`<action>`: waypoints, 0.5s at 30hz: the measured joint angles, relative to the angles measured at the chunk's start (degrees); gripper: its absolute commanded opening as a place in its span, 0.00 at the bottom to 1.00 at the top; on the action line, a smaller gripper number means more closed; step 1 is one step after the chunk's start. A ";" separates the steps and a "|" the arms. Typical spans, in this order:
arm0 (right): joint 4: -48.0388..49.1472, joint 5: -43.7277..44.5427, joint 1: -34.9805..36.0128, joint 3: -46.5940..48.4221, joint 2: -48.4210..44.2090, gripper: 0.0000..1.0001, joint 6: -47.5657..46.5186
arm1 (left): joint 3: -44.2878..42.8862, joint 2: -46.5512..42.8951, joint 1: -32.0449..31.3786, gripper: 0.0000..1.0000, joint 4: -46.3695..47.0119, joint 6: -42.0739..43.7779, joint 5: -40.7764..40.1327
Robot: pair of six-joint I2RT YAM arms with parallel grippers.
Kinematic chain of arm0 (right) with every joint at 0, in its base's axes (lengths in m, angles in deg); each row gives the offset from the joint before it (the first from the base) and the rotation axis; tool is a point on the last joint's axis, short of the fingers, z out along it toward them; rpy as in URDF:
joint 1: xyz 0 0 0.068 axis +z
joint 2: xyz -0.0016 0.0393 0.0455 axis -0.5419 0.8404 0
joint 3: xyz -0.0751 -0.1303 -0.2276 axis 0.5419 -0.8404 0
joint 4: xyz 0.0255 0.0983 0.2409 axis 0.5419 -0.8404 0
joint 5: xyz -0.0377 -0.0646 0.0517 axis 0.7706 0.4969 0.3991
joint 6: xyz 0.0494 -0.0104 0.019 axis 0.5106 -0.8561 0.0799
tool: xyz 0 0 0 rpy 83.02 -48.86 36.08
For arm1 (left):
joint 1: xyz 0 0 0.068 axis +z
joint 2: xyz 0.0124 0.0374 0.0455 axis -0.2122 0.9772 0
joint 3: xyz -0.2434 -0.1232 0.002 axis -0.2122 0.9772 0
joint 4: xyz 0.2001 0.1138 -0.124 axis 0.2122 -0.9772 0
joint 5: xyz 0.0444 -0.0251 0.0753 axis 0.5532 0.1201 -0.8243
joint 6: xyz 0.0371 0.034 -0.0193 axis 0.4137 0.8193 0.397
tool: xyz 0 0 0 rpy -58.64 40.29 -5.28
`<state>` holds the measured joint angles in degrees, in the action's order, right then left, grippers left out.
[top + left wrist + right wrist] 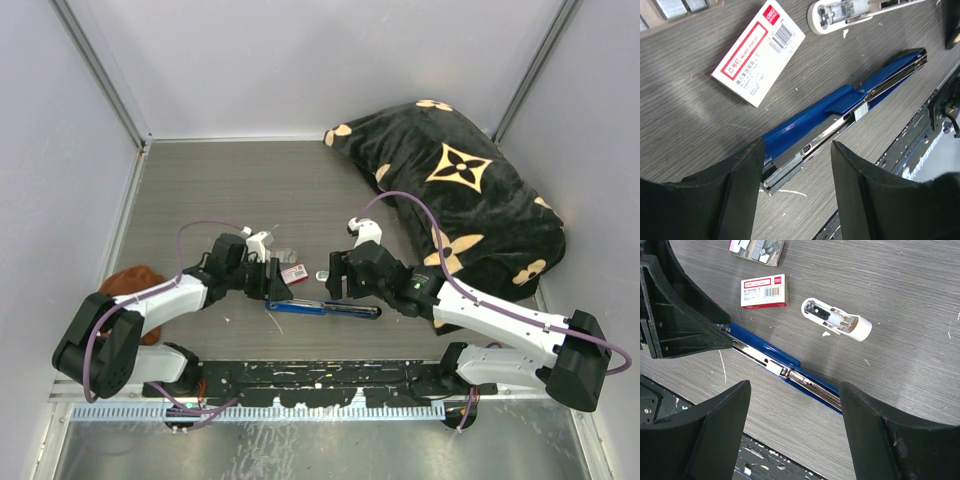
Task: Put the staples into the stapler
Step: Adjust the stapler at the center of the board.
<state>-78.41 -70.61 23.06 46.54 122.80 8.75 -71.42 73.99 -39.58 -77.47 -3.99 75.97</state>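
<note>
The left claw's two black fingers [735, 200] fill the bottom of the left wrist view. They stand spread, holding nothing, with one end of the stapler [840, 100] lying on the tabletop in the gap between them, closer to the finger on the left of the picture. Whether that finger touches the blue body cannot be told.

The right claw [795, 390] is likewise spread wide and empty, set over the stapler's other end.

From above, the stapler [322, 308] lies flat and lengthwise across the tabletop [230, 190] between the left claw [275, 290] and the right claw [335, 280]. Its silver channel shows along the blue body.

Just beyond it lies a red-and-white box [759, 52], apart from the stapler. A white oblong piece [836, 320] rests beside the box.

The other staples [760, 246] sit farther back, past the box, as several grey blocks lying together; one grey strip is in the stapler, and none is in a claw.

A black patterned cushion [460, 200] occupies the far right corner.
</note>
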 measured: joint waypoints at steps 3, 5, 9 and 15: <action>-0.20 0.22 0.00 0.00 0.00 0.77 0.04 | 0.87 -0.33 -0.37 0.57 -0.17 -0.04 -0.70; -0.22 0.39 0.00 0.00 0.00 0.77 0.04 | 1.46 -1.27 -0.83 0.57 -0.59 -0.07 -0.94; -0.24 0.55 -0.02 0.00 0.02 0.77 -0.02 | 2.58 -3.82 -3.19 0.57 -1.29 -0.48 -1.55; -0.42 0.39 -0.02 0.02 0.94 0.77 -0.04 | 6.16 -10.29 -6.43 0.57 -2.84 -2.32 -2.91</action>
<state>-78.83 -70.21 23.04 46.57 123.74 8.71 -65.26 63.70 -46.01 -80.31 -6.31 73.07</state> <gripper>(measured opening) 0.769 0.573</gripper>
